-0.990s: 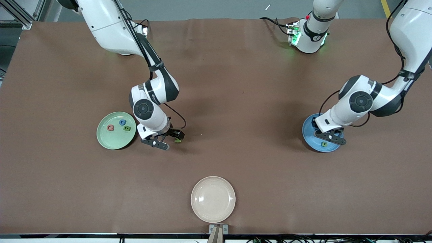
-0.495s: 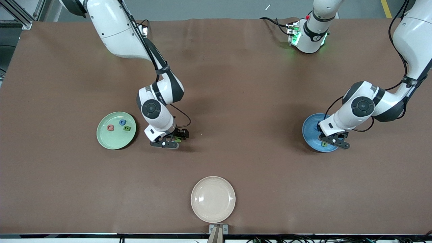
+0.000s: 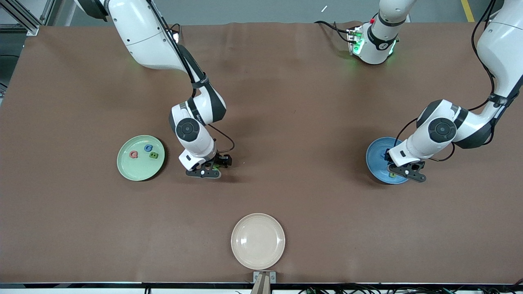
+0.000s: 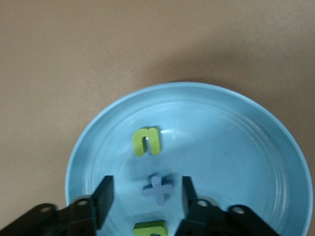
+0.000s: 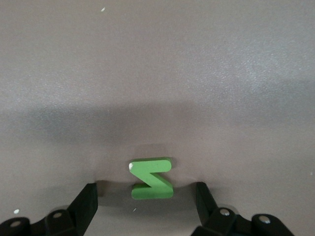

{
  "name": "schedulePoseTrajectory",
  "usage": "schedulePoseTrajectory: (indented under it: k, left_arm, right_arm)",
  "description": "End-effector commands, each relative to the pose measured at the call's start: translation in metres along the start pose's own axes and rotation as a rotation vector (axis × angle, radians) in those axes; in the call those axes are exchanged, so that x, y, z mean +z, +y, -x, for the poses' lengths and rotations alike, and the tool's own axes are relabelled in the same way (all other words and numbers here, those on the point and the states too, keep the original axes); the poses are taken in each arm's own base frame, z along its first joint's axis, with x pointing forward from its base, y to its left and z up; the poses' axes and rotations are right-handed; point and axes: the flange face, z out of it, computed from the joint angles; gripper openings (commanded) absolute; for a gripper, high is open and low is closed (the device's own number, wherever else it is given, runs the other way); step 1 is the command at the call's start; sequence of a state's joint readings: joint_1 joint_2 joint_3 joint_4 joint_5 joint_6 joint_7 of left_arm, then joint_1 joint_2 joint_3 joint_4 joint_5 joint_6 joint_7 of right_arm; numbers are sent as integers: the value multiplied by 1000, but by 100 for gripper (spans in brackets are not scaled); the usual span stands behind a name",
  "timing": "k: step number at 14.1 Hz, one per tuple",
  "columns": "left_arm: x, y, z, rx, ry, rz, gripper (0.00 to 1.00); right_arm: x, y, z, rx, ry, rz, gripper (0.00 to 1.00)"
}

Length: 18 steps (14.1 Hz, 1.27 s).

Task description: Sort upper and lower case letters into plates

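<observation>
My left gripper [image 4: 146,199] [image 3: 399,170] hangs open low over the blue plate [image 4: 236,147] [image 3: 375,157]. A blue-violet x-shaped letter [image 4: 157,188] lies flat in that plate between the fingers, clear of both. A yellow-green n [image 4: 146,141] and another green letter [image 4: 150,229] lie in the same plate. My right gripper [image 5: 146,200] [image 3: 210,167] stands open just above the table, its fingers on either side of a green Z [image 5: 151,178] without touching it. The light green plate [image 3: 135,169] beside it holds a red [image 3: 133,154], a blue [image 3: 148,148] and a green letter [image 3: 153,155].
A cream-white plate [image 3: 258,241] sits bare near the table's front edge, midway between the arms. The brown table cover [image 3: 310,122] stretches between the two plates.
My left gripper has opened and the x-shaped letter now lies in the blue plate. My right gripper has shifted away from the green plate and come down around the Z, its jaws narrowing slightly.
</observation>
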State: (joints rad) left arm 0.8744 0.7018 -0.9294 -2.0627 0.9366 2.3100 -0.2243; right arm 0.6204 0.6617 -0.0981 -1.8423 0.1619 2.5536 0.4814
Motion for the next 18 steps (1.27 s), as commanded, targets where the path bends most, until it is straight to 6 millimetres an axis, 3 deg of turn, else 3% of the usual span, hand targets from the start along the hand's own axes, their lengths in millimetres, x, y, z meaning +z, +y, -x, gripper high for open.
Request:
schedulePoseTrajectory:
  k: [1, 5, 8, 11, 12, 13, 14, 16, 18]
  left_arm:
    - [-16, -5, -3, 10, 15, -30, 100]
    - [-28, -15, -10, -44, 31, -9, 100]
    - [-37, -11, -16, -65, 46, 8, 100]
    - [-40, -10, -17, -90, 42, 29, 100]
    - [-43, -12, -20, -107, 46, 45, 100]
    - [-52, -12, -25, -123, 56, 68, 100]
    - [-60, -11, -29, -142, 62, 88, 100]
    - [-76, 2, -42, -161, 74, 141, 100]
    - [-85, 9, -46, -170, 56, 168, 100]
  right_arm:
    - [-1, -10, 0, -52, 23, 23, 86]
    - [-1, -10, -3, -73, 31, 39, 85]
    - [-1, -8, -3, -92, 39, 55, 78]
    - [4, -5, -3, -95, 33, 64, 56]
    - [4, -3, -4, -94, 34, 66, 44]
    - [4, 1, -6, -88, 29, 69, 19]
    - [4, 2, -6, -84, 21, 74, 2]
    - [2, 11, -10, -74, 9, 83, 0]
    - [-6, 32, -20, -71, -22, 115, 0]
